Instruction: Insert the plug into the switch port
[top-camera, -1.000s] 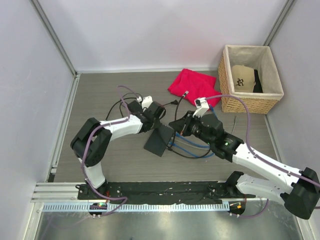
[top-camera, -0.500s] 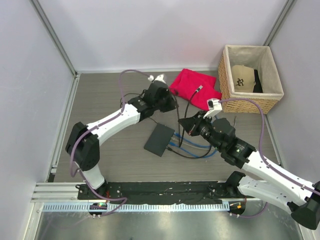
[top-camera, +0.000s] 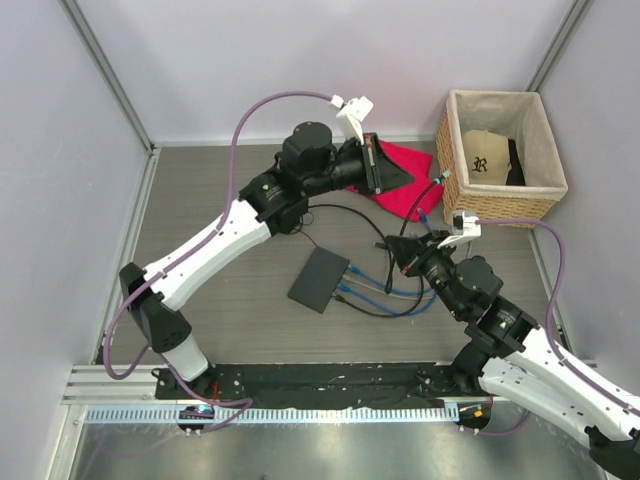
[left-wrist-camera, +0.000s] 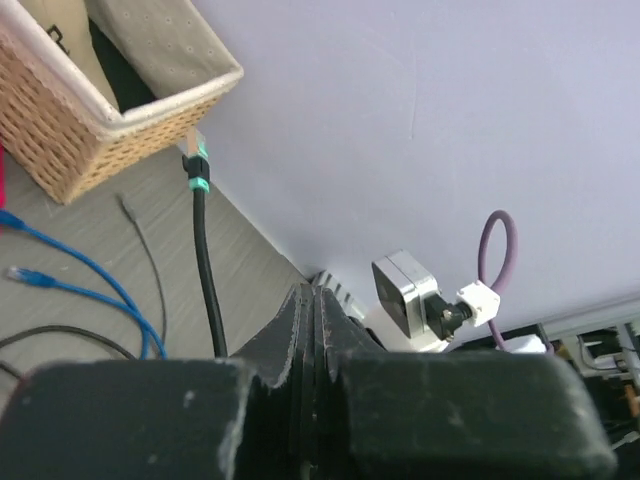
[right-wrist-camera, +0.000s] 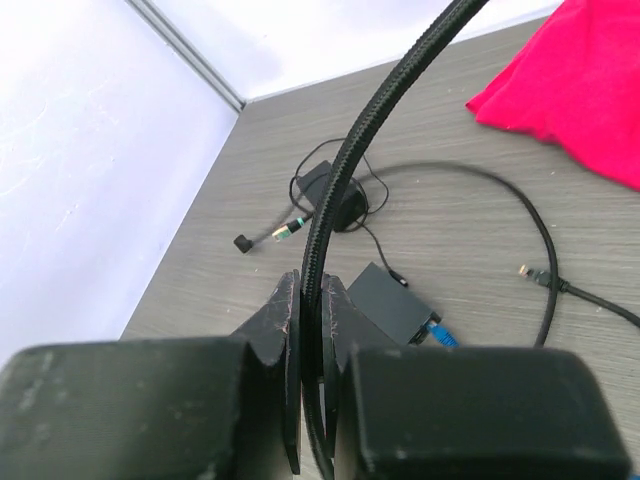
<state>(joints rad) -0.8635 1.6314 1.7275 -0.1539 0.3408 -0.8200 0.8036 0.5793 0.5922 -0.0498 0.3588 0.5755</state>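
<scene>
Upward points the plug (left-wrist-camera: 195, 155), cable (right-wrist-camera: 340, 180) pinched by right gripper (right-wrist-camera: 310, 288); left gripper (left-wrist-camera: 313, 300) closed.

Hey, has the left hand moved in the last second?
Yes. The left hand has swung away from the switch, toward the back wall, and now sits over the red cloth.

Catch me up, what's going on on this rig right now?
The right gripper is shut on a black cable, holding its green-banded plug up in the air near the basket. The left gripper is shut and empty, raised by the red cloth. The switch lies flat on the table, plug not yet in.
</scene>
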